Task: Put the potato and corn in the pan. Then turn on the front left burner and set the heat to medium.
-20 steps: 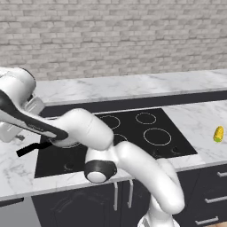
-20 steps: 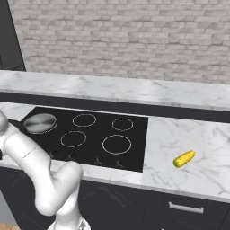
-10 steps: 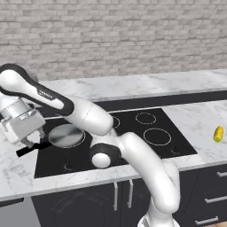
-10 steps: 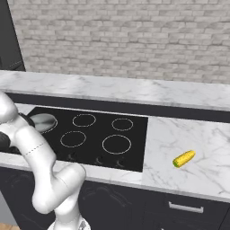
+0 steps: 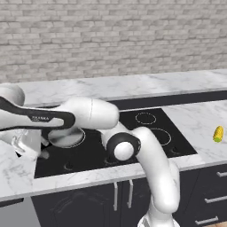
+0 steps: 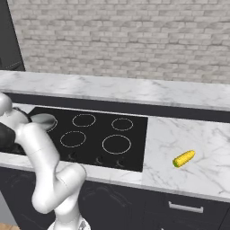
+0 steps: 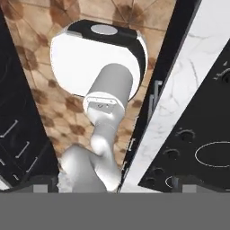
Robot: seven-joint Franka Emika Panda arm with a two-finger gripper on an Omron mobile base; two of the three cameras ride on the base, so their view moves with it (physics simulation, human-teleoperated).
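My arm swung down across the left of the frame, past the pan (image 5: 66, 136). Gripper (image 7: 110, 182) wide, holding nothing. Corn (image 6: 184, 158) still waits lower right.

Marble counter (image 6: 179, 134) with corn (image 6: 184, 158), pan (image 6: 43, 120)

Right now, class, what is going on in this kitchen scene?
A white robot arm reaches far to its left over the stove, its gripper open and empty beside the pan. The pan sits on a left burner of the black cooktop. The corn lies untouched on the marble counter to the right of the stove. Whether the potato is in the pan cannot be told. No burner looks lit.
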